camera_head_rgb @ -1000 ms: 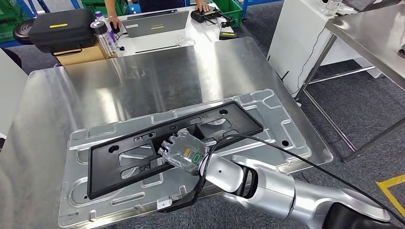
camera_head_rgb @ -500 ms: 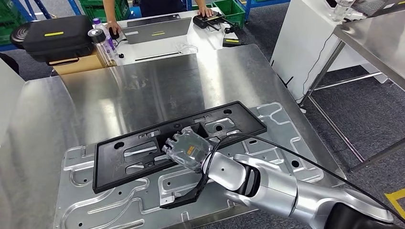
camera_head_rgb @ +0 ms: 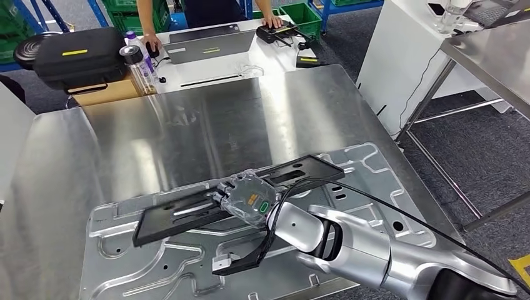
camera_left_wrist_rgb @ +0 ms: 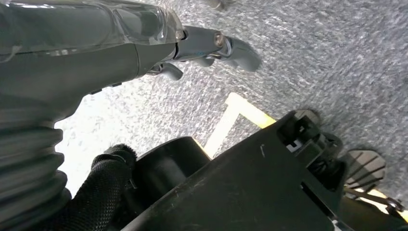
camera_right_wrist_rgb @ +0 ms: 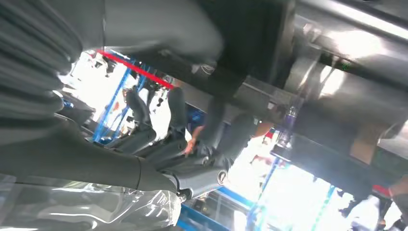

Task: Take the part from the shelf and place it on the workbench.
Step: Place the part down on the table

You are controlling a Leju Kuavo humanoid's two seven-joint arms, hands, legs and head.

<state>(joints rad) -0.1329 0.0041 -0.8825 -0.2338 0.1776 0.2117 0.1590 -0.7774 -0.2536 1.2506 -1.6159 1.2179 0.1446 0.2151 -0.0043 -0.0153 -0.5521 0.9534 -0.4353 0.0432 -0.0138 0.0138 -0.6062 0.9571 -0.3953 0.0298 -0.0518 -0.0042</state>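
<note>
The right hand (camera_head_rgb: pixel 249 201) is letting go of the black frame part (camera_head_rgb: pixel 237 197), tilted above the metal plate (camera_head_rgb: pixel 156 269) near the worktop (camera_head_rgb: pixel 187 125) front edge; it could slip sideways. The left hand (camera_left_wrist_rgb: pixel 144 43) hangs empty, fingers loosely apart.

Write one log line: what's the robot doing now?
right hand: letting go of black frame, tilted | under it: stamped metal plate on workbench | left hand: hanging, empty

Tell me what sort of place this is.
Most likely a factory floor or industrial test area. A steel workbench carries a stamped metal panel and the black plastic part under the right hand. Blue racking with green crates stands behind, above grey carpet.
</note>
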